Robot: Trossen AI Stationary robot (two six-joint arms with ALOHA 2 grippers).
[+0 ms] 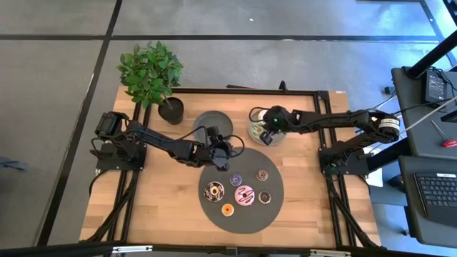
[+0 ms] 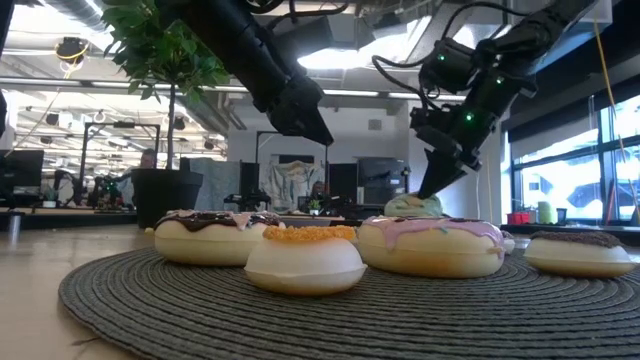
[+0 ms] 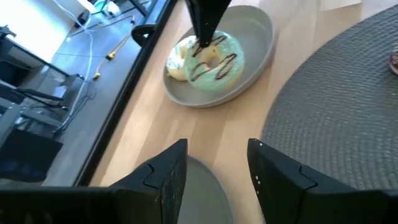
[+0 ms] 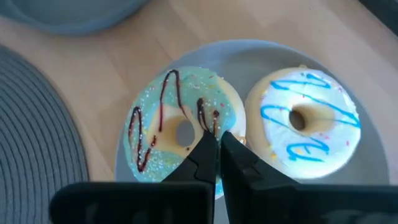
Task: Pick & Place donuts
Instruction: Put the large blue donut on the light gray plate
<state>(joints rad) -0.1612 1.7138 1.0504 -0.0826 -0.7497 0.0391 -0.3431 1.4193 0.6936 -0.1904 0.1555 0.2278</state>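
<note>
Placing step looks finished: right claw (image 4: 217, 144), fingers pinched together and empty, sits just above the green donut (image 4: 177, 124) on the plate (image 4: 373, 162). Left claw (image 3: 214, 163), open, hovers nearby; next, lift away.

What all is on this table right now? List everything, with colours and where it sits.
Donuts on mat: six, as far as the high view shows; pink, purple, orange, browns; centre of mat.
Donuts on plate: two; green with dark drizzle, white with blue drizzle; side by side.
Plates: two, grey; the filled plate near the right arm, the other plate beside the plant.
Mat: one, dark, round; table front.
Plant: one, green, dark pot; far left corner.
Table: one, light wood.
Left tool: open, over the wood between the plates and mat.
Right tool: shut, tip at the green donut.
</note>
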